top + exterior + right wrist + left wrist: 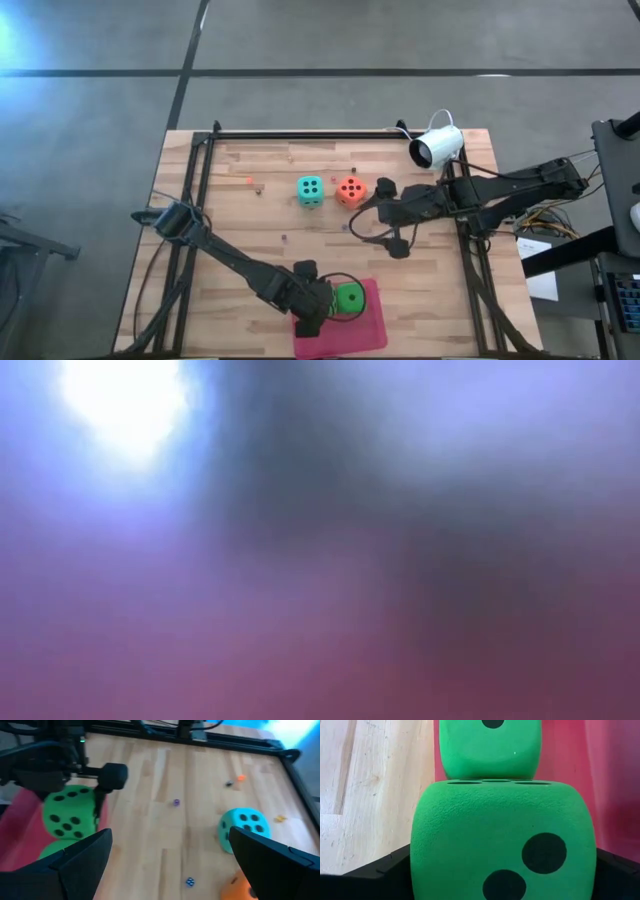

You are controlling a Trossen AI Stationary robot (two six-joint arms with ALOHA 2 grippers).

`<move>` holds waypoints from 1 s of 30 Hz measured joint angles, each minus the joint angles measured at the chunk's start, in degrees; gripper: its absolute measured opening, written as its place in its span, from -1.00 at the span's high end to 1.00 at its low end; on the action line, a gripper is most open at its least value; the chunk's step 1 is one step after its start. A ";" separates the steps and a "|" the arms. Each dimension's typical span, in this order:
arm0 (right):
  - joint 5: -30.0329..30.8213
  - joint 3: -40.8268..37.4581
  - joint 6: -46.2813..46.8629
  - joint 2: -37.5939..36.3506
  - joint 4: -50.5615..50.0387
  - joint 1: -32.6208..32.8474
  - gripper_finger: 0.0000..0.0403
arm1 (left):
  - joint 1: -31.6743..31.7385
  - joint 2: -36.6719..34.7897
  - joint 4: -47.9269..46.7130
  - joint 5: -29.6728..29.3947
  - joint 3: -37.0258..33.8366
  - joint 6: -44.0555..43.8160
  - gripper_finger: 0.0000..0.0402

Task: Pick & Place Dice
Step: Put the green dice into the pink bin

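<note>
Left gripper [322, 312]: I see it wide open around a green die [502, 840] on the pink mat [372, 335], near bench front edge.
Second green die [490, 747]: just to its right.
Right gripper [392, 217]: open, empty, beside orange-red die [350, 190] and teal die [311, 190].

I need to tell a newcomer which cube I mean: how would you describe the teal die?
Find the white camera at the wooden table's far edge. Just inward sit two dice side by side; the teal die is the one farther from it, beside the orange-red die.
</note>
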 joint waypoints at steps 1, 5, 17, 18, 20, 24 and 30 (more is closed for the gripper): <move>-1.28 0.00 0.00 0.00 -0.02 -0.35 -0.99 | 0.02 0.00 0.11 0.01 0.00 0.00 -0.98; -1.00 0.00 -0.06 -0.01 -0.01 -1.16 -0.99 | 0.09 0.00 0.22 0.00 0.00 -0.02 -0.96; 0.37 -0.03 -0.35 0.09 -0.45 0.71 -0.99 | 0.21 0.00 0.37 0.04 0.00 -0.04 -0.98; 0.41 -0.11 -0.42 0.21 -0.40 1.56 -0.99 | 0.20 0.00 0.37 0.02 0.00 -0.04 -0.98; 0.45 -0.57 -0.22 0.33 -0.46 3.67 -0.99 | 0.22 0.00 0.37 0.02 0.00 -0.04 -0.97; 1.05 -1.92 0.33 0.38 1.26 9.67 -0.99 | 0.24 0.00 0.37 0.02 -0.01 -0.04 -0.95; 8.91 -5.96 1.73 0.35 5.70 20.12 -0.99 | 0.24 0.00 0.37 0.02 -0.02 -0.03 -0.95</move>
